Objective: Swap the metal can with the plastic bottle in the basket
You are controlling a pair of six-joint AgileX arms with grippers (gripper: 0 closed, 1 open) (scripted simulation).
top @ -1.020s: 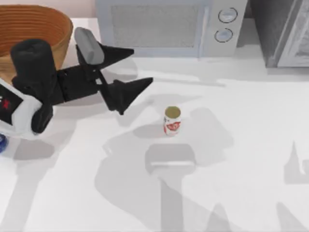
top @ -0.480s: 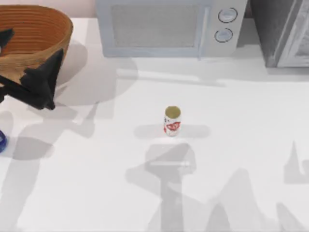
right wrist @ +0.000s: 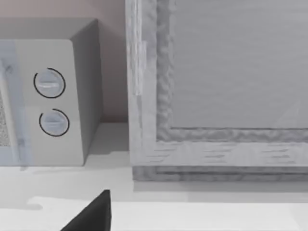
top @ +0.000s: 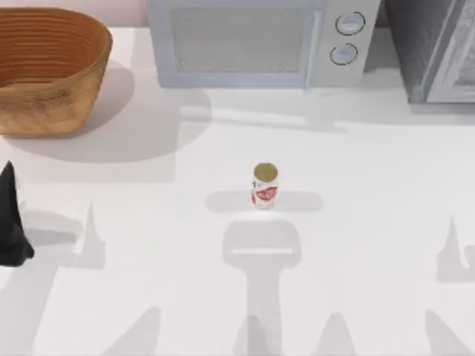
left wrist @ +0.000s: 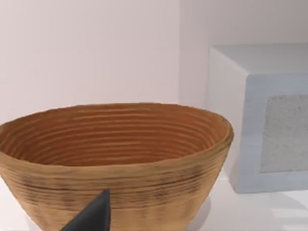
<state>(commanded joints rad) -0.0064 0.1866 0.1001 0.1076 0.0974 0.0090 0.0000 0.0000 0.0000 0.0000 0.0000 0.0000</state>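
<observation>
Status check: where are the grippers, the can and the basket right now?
Left gripper low at table's left edge, holding nothing. Metal can upright mid-table, alone. Basket far left, nothing visible inside. Microwave behind; nothing between can and basket.

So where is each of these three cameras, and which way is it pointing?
Top view: above the table, looking down on the metal can, the basket and the microwave; a dark tip of the left gripper pokes in at the left edge.
Left wrist view: on the left arm, facing the basket and microwave; one dark fingertip shows.
Right wrist view: on the right arm, facing the microwave's dials; one fingertip shows.
All three share the microwave.
</observation>
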